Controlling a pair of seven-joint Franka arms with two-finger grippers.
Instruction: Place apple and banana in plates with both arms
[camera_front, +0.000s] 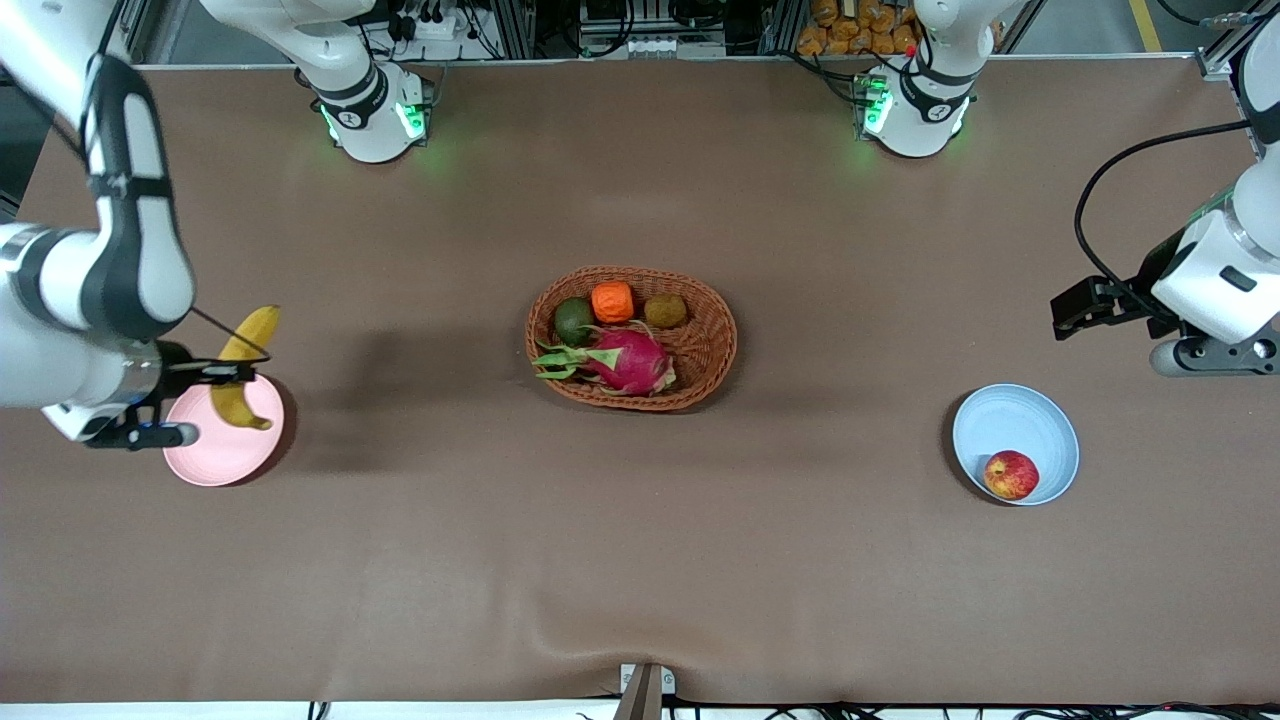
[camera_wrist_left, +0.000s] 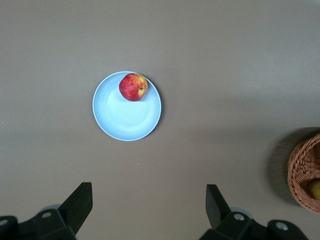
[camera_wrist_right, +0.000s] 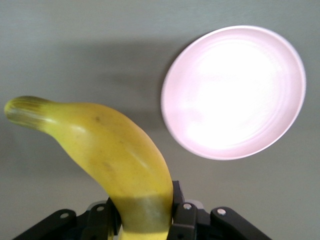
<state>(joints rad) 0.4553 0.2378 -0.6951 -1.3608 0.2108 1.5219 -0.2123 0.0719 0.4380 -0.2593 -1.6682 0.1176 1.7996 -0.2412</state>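
Observation:
The red apple (camera_front: 1011, 474) lies in the pale blue plate (camera_front: 1030, 420) toward the left arm's end of the table; both show in the left wrist view, apple (camera_wrist_left: 133, 86) on plate (camera_wrist_left: 125, 117). My left gripper (camera_front: 1075, 310) is open and empty, up in the air over bare table beside the blue plate; its fingertips (camera_wrist_left: 80, 200) stand wide apart. My right gripper (camera_front: 222, 372) is shut on the yellow banana (camera_front: 243, 365) and holds it over the pale pink plate (camera_front: 225, 455). In the right wrist view the banana (camera_wrist_right: 115, 155) sits between the fingers, the pink plate (camera_wrist_right: 235, 92) beside it.
An oval wicker basket (camera_front: 715, 340) in the table's middle holds a pink dragon fruit (camera_front: 628, 360), an orange lumpy fruit (camera_front: 612, 301), a green fruit (camera_front: 574, 320) and a kiwi (camera_front: 665, 311). Its edge shows in the left wrist view (camera_wrist_left: 302, 172).

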